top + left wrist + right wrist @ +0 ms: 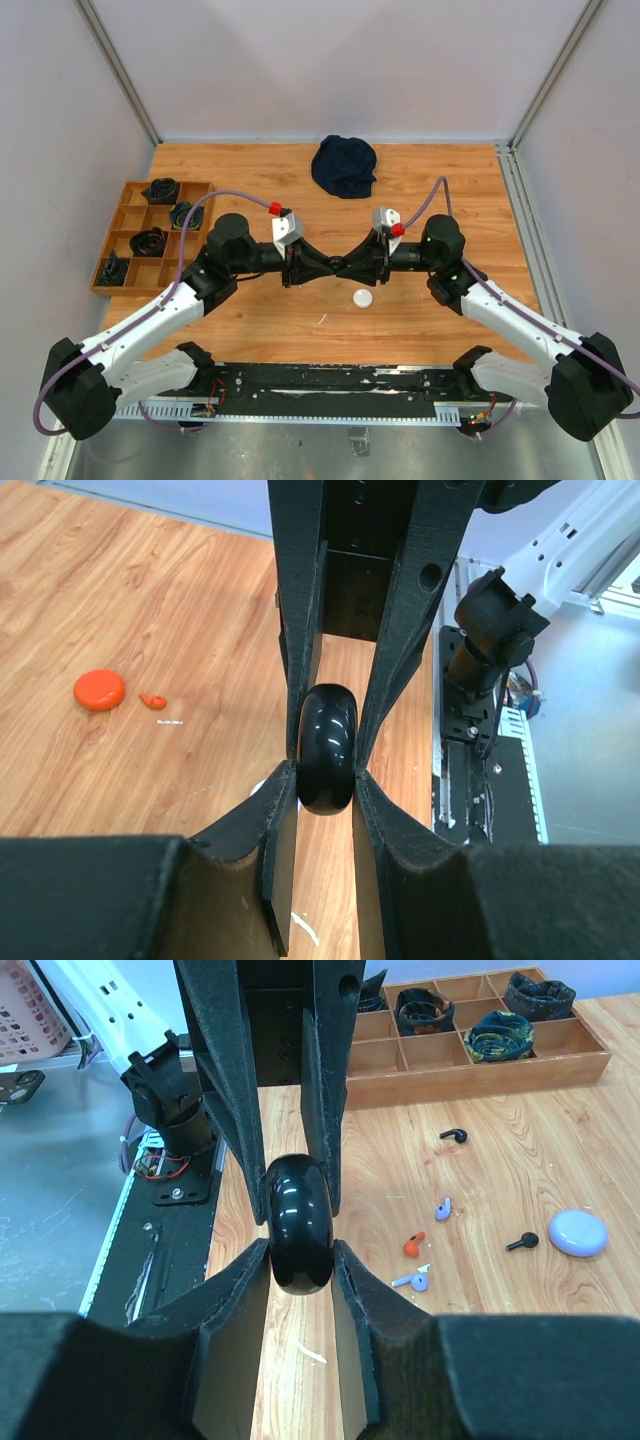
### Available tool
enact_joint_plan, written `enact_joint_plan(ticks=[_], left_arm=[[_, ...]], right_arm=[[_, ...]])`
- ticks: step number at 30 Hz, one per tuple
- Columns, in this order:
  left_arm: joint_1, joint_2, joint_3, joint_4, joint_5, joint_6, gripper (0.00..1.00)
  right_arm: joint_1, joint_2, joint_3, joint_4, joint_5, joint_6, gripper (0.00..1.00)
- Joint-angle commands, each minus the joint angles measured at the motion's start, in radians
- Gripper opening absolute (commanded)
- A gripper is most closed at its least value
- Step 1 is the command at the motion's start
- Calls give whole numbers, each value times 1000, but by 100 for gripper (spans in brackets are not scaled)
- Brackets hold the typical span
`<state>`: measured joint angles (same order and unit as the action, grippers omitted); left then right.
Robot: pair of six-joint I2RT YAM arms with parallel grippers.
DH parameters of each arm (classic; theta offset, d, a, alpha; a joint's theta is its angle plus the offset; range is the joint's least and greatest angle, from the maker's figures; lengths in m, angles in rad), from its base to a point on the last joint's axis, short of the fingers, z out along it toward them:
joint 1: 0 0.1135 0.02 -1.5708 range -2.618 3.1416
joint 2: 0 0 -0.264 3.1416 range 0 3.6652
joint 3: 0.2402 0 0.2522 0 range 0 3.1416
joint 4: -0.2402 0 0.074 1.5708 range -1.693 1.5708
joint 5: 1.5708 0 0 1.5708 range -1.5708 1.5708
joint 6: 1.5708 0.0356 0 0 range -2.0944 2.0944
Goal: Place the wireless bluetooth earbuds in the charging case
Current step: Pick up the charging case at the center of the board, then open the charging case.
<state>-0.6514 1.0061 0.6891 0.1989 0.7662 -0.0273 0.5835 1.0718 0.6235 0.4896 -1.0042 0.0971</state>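
Note:
A glossy black round charging case (328, 748) hangs above the wooden table, where my two arms meet. My left gripper (326, 780) is shut on its lower edge. My right gripper (300, 1250) pinches the same black case (297, 1222) from the opposite side, pads touching both faces. In the top view the left gripper (322, 266) and the right gripper (358, 264) point tip to tip. Loose earbuds lie on the table: an orange one (413, 1244), two purple ones (442, 1207) (415, 1280) and two black ones (453, 1135) (522, 1242). No earbud shows in the black case.
A white round case (362, 298) lies below the grippers. A purple case (577, 1232) and an orange case (99, 690) with an orange earbud (152, 700) rest on the wood. A compartment tray (108, 238) sits far left, a dark cloth (344, 165) at the back.

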Motion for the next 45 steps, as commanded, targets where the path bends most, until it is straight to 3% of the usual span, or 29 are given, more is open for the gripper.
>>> enact_joint_plan(ticks=[1, 9, 13, 16, 22, 30, 45], left_arm=[[-1, 11, 34, -5, 26, 8, 1], [-1, 10, 46, -20, 20, 8, 4], [-1, -6, 36, -26, -11, 4, 22], [-1, -20, 27, -21, -45, -6, 38], [-1, -15, 24, -17, -91, -22, 56], [-1, 13, 29, -18, -99, -32, 61], [-1, -1, 90, -46, -271, -90, 60]], right_arm=[[0, 10, -15, 86, -32, 31, 31], [-2, 24, -29, 117, -34, 40, 17], [-1, 18, -51, 154, -30, 49, 8], [-1, 8, -65, 174, -25, 54, 7], [-1, -3, -76, 191, -19, 59, 6], [-2, -10, -87, 201, -11, 61, 5], [-1, -24, -109, 204, -14, 57, 5]])
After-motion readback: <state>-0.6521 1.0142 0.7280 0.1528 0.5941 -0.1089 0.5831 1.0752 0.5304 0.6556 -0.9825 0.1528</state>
